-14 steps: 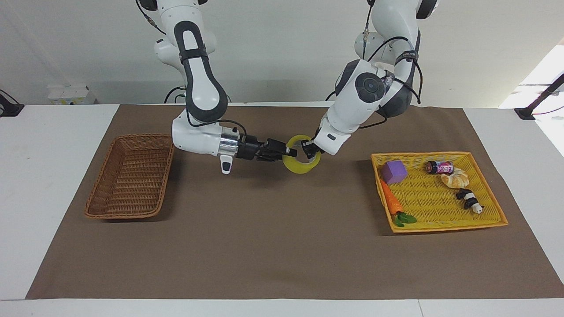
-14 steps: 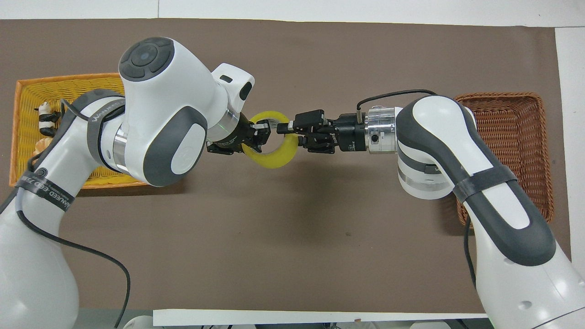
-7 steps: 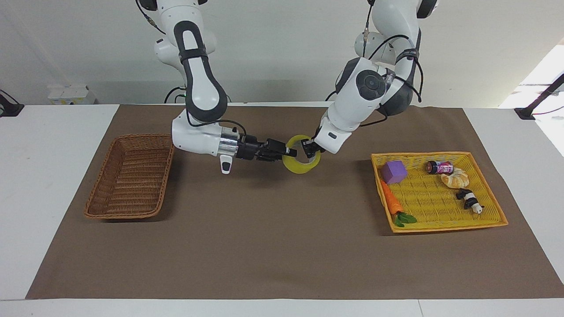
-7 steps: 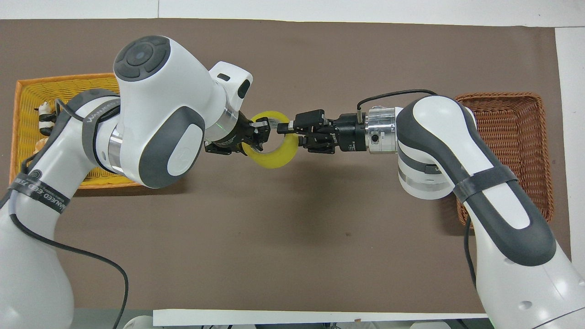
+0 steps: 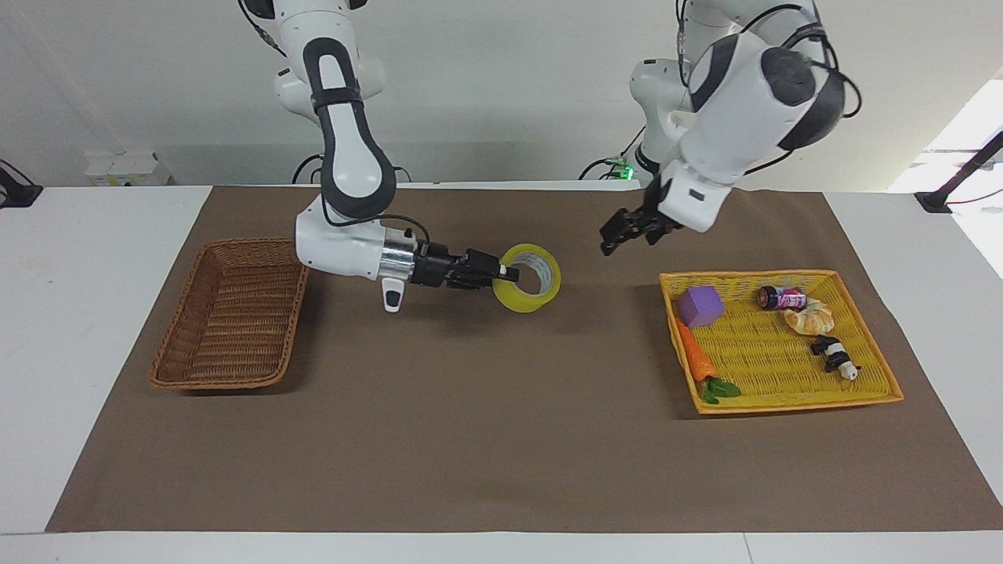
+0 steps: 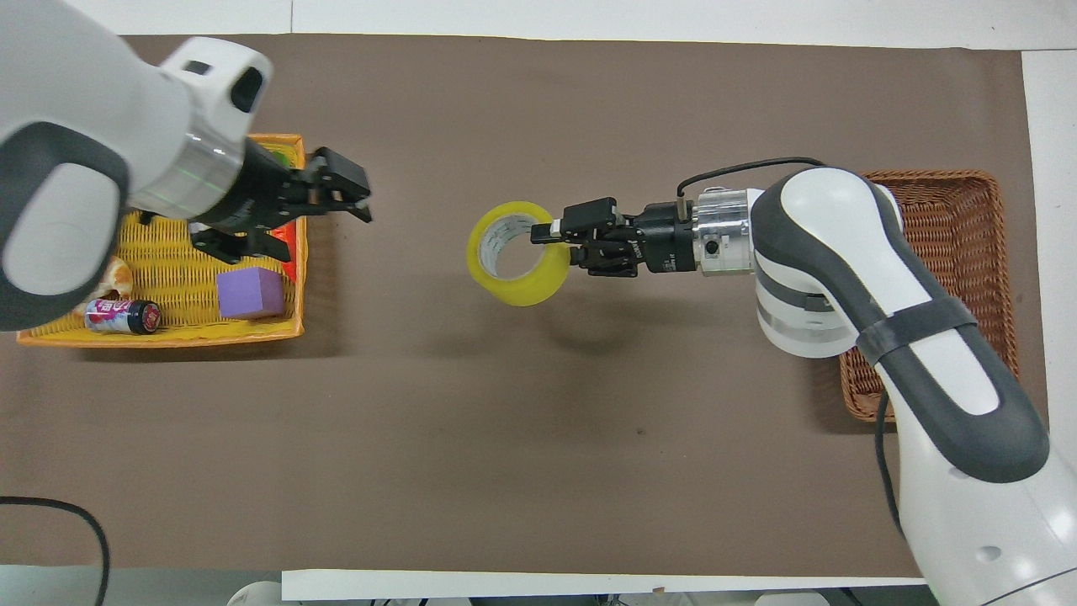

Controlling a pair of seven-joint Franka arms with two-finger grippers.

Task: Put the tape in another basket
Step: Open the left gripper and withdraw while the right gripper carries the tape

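You have one brown basket (image 5: 227, 317) at mid-left of the facing view, one tape (image 5: 533, 277) at centre, one yellow tray (image 5: 783, 392) at right holding five items. The right gripper (image 5: 505, 273) reaches sideways from the left, its arm bent low, and is clamped on the roll's rim; the roll hangs above the mat, ring nearly flat. At upper right, the left gripper (image 5: 619, 233) hangs tilted over the mat beside the tray, apparently parted and holding nothing.
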